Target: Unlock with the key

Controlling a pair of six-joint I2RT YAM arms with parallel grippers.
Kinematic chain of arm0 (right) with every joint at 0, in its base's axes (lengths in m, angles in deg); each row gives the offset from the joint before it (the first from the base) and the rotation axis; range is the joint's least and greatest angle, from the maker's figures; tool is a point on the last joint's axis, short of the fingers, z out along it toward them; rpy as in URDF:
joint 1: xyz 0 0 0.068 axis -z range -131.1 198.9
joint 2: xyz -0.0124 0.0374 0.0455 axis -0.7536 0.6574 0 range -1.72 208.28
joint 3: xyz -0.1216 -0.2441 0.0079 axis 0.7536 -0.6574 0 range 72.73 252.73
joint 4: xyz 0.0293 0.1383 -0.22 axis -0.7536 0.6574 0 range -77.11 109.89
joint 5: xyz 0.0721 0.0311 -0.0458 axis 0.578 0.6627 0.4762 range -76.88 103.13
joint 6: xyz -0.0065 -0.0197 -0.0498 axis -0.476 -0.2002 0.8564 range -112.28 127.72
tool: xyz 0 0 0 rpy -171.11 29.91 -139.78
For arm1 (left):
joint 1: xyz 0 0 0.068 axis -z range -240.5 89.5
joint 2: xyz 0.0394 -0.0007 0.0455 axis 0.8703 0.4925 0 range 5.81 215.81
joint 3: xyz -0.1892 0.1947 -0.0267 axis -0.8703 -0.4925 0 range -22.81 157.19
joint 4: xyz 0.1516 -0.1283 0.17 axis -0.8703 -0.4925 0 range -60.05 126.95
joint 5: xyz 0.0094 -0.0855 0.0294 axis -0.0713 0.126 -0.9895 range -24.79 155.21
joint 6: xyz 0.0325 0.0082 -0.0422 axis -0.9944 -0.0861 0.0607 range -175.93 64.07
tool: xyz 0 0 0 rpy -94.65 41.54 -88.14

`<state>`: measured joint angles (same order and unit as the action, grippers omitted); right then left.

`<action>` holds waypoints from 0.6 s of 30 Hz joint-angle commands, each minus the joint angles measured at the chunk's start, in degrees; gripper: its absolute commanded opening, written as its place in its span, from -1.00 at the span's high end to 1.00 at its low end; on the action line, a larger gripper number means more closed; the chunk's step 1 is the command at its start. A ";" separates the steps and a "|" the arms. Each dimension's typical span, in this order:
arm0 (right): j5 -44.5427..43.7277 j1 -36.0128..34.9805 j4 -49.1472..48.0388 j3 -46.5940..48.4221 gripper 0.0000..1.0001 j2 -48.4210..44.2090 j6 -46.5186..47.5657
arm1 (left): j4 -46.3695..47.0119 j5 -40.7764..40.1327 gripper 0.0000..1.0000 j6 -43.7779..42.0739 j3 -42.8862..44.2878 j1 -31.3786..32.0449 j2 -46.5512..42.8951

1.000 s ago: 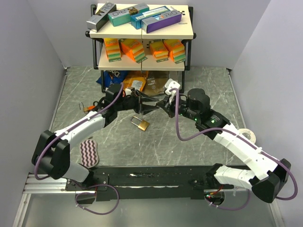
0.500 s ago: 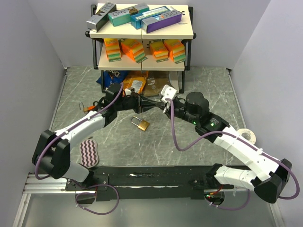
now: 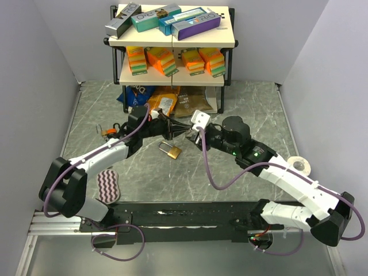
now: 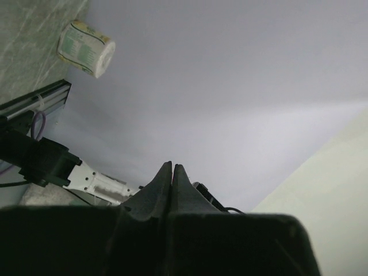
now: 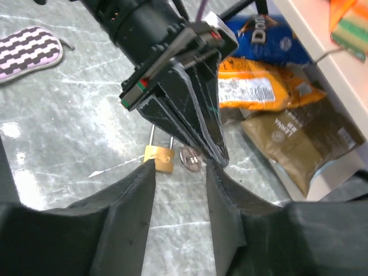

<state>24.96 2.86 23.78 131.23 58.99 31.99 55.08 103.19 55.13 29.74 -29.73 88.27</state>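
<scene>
Above the worktop [image 3: 259, 103] two arms are shown tip to tip. The left end effector [image 4: 172, 168] is pressed shut, its contents not discernible. The right end effector [image 5: 179, 165] is spread open astride that tip. One padlock [image 3: 171, 151] is laid flat just base-ward of both, about equally near, shackle directed away-left. No key can be identified.

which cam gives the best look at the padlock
Top external: the padlock lies whole and unblocked on the table. The right wrist view has it closer, but one of its own fingers clips a corner. The left wrist view misses it entirely.
</scene>
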 commanded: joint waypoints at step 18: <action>43.70 26.62 -27.31 1.18 -0.19 2.48 -63.78 | 15.34 -4.75 0.98 -44.70 5.20 0.61 -6.95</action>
<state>56.19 28.65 12.57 131.32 59.76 -13.78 60.96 99.74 16.27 37.11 -30.37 84.51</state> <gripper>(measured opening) 0.598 0.022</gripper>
